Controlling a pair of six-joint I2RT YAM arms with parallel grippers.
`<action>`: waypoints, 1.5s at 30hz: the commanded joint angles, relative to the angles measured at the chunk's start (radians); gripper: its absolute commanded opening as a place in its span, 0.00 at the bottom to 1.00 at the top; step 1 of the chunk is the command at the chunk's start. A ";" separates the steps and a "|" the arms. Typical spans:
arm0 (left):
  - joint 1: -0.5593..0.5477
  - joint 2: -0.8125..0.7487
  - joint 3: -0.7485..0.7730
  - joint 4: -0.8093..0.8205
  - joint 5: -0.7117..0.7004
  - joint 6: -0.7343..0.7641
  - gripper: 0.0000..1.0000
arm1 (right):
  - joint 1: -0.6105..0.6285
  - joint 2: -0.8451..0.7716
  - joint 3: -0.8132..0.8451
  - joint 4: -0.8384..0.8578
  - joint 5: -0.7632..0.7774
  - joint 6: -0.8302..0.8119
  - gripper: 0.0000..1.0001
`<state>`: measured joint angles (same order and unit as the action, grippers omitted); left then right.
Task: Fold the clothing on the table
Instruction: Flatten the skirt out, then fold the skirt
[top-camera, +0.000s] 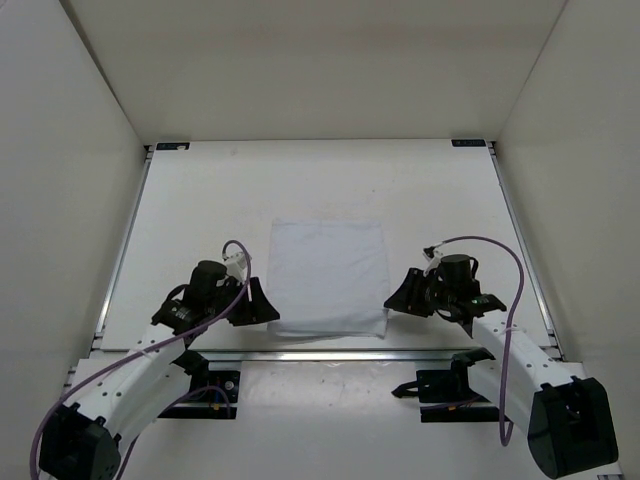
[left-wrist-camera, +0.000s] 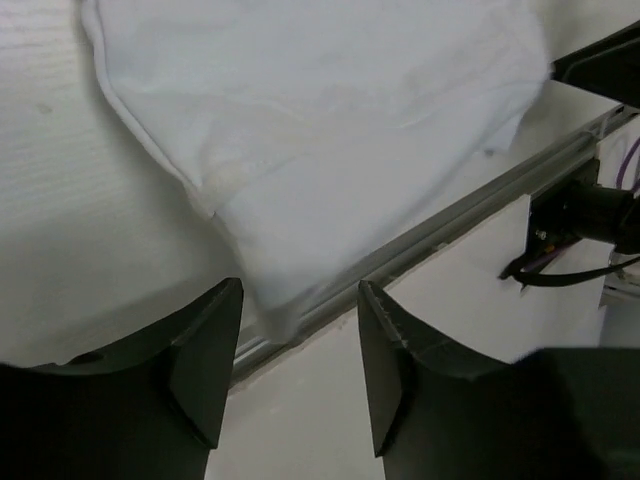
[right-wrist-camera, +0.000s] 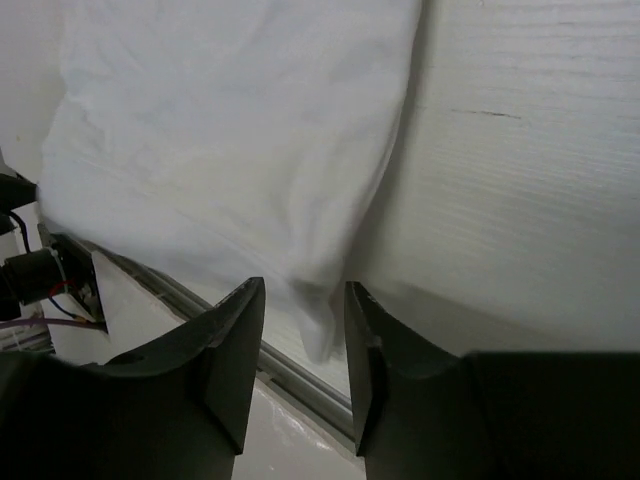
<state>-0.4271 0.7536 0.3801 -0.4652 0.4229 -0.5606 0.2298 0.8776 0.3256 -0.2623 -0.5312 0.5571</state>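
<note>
Clothing (top-camera: 328, 280) white and thin, folded to a near-square, flat on the table (top-camera: 200, 210), midway across its width and towards the near side. Lightly wrinkled on top, layered edges visible along its left side in the left wrist view. Near edge just beside the silver rail (top-camera: 330, 354) along the table's front, both near corners stopping just short of that rail.

At the near left corner, left tool (top-camera: 270, 308) low over the table, fingers (left-wrist-camera: 200, 360) apart with a clear gap. Tip of the clothing's corner lying loose in that gap, pinched by neither finger as far as visible.

At the near right corner, right tool (top-camera: 392, 300) likewise low, fingers (right-wrist-camera: 225, 350) parted more narrowly. Corner of the clothing drooping between them over the table; contact with the inner finger faces hard to judge, but a gap visible on either side.

Both arms angled inward from their bases at the near edge, a purple cable (top-camera: 235, 245) looping above each wrist. Beyond the clothing, bare white tabletop up to the back wall (top-camera: 320, 70).
</note>
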 joint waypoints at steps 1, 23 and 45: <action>-0.005 -0.077 0.000 -0.076 0.030 -0.009 0.64 | 0.020 -0.015 0.010 -0.003 0.002 0.006 0.36; -0.055 -0.077 -0.043 -0.162 -0.170 -0.153 0.58 | 0.214 -0.127 -0.151 -0.088 0.082 0.101 0.38; -0.104 0.039 -0.155 0.051 -0.142 -0.213 0.33 | 0.206 -0.040 -0.106 0.003 0.054 0.101 0.00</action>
<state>-0.5285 0.7830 0.2409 -0.4450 0.2783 -0.7761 0.4419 0.8299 0.1871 -0.2695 -0.4999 0.6662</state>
